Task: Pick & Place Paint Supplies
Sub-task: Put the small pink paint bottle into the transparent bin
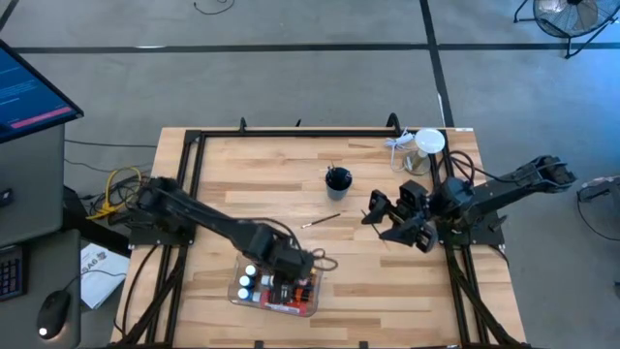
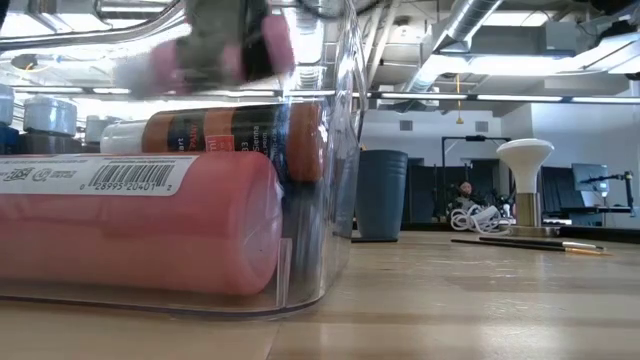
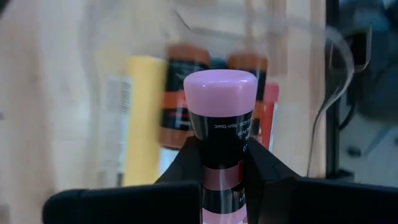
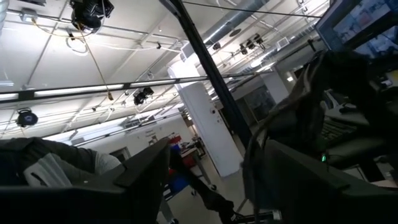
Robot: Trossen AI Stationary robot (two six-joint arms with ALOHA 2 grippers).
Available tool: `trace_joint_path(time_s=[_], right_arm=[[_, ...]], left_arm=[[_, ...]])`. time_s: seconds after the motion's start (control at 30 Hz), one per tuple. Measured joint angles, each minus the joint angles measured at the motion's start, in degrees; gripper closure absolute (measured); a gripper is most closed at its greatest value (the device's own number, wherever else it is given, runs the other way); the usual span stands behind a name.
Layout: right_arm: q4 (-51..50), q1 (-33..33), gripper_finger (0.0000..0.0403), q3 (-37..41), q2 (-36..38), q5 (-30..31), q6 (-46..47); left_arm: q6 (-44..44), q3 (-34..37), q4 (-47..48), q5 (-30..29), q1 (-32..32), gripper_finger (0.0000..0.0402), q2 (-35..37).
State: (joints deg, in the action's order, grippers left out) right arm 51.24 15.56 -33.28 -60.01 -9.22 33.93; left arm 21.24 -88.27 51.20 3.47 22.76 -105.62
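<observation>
A: Where was the left gripper (image 3: 222,163), going by the clear tray (image 1: 238,291)?

B: Right above it, over the tray's right half. Its fingers were clamped on a white-capped bottle of pink paint, base pointing away from the wrist.

A: And what lay in the tray?

B: A fat pink tube (image 2: 140,222) with a barcode label lay on its side against the near wall, a brown-orange bottle (image 2: 235,135) behind it, and white-capped bottles (image 1: 249,281) at the tray's left end. The wrist view also showed a yellow bottle (image 3: 142,118) to the left of the held one.

A: The right gripper (image 1: 397,221)?

B: Well to the right of the tray, tipped up off the table, jaws spread wide and holding nothing.

A: Anything else near the tray?

B: A thin brush (image 1: 321,220) lay beyond it, and a dark cup (image 1: 338,180) farther back
</observation>
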Motion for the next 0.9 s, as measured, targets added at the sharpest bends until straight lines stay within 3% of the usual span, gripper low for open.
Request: trace_joint_path(time_s=[0.33,0.57,0.9], right_arm=[[0.00,-0.60,0.0148,0.00,0.00,0.04,1.10],[0.00,-0.59,0.0148,0.00,0.00,0.03,1.10],[-1.08,-0.80,0.0148,-0.02,0.00,0.03,0.81]], left_arm=[[-4.58,-5.26,-0.04,-1.36,0.74,0.0386,-4.83],[-8.72,-5.29,0.52,2.50,-0.20,0.0386,-5.97],[-10.71,-5.29,-0.05,2.82,-0.04,0.0386,-6.10]])
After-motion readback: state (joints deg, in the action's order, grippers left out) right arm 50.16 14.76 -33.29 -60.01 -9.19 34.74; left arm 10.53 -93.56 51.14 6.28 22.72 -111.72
